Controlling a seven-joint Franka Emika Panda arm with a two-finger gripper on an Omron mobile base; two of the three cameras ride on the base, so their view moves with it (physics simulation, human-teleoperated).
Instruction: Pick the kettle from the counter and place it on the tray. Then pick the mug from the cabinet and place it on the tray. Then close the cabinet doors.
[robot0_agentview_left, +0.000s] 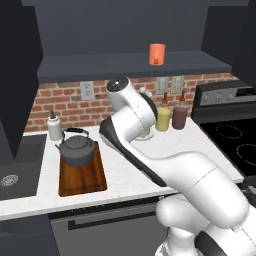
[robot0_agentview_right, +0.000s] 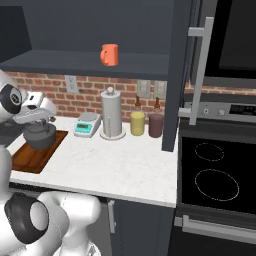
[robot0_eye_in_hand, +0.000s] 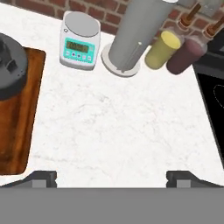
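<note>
The kettle (robot0_agentview_left: 77, 149) is set on the tray (robot0_agentview_left: 82, 177) on the counter (robot0_eye_in_hand: 122, 122). The mug (robot0_agentview_right: 109, 54) is up on the cabinet (robot0_agentview_left: 130, 65) shelf — doors open. The gripper (robot0_eye_in_hand: 111, 177) is held wide apart over bare counter — nothing is pinched.

Kettle (robot0_agentview_left: 78, 149) sits on the tray (robot0_agentview_left: 83, 179) at the counter's (robot0_agentview_right: 120, 167) left end, mug (robot0_agentview_right: 109, 54) on the cabinet (robot0_agentview_left: 130, 64) shelf above; scale (robot0_eye_in_hand: 80, 40), paper-towel cylinder (robot0_agentview_right: 111, 114) and two jars (robot0_agentview_right: 137, 123) line the brick wall, stove (robot0_agentview_right: 215, 172) to their right
</note>
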